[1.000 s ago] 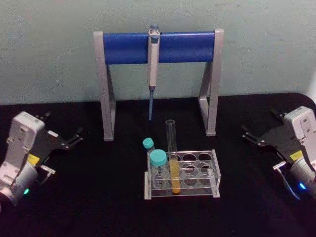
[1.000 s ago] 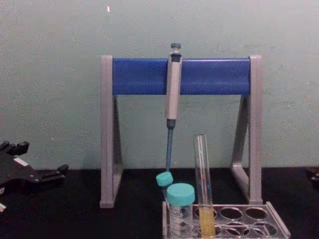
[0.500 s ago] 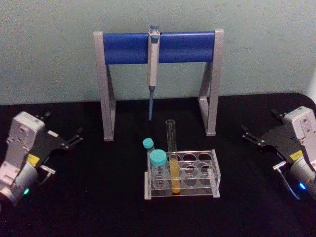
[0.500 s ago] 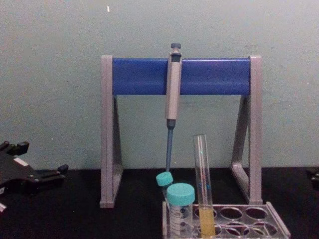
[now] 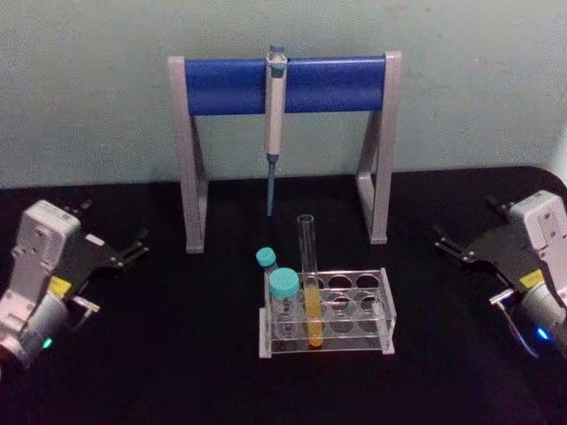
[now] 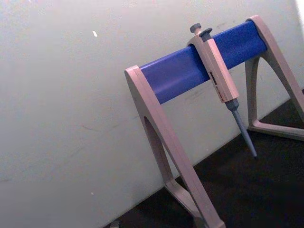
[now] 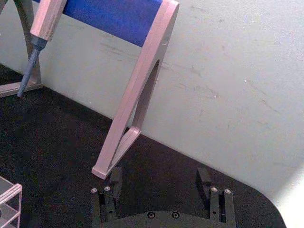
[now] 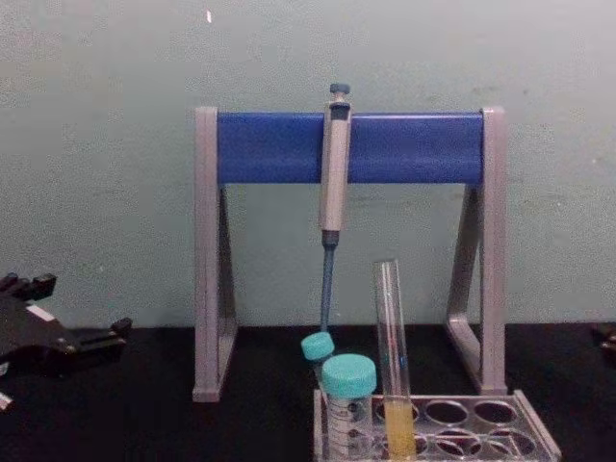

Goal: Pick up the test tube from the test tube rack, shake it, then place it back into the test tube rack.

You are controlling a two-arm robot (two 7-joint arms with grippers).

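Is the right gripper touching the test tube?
Apart. The head view shows the right gripper far to the right, with bare black table between it and the test tube standing in the test tube rack.

Grey housings (image 5: 40,237), black jaws, yellow labels (image 5: 58,286)

Readable text: none in any view.
Pipette (image 6: 216,71): a thin dark line of print runs along its body in the left wrist view, too small to make out.
Left arm's yellow sticker (image 5: 59,285): a plain yellow patch, no letters or numbers legible.
Right arm's yellow sticker (image 5: 532,279): the same, nothing legible.
Teal-capped tube (image 8: 346,409): a pale label on its side, its marks too small to read.
Test tube (image 8: 390,327): faint bluish marks on the glass, not legible.
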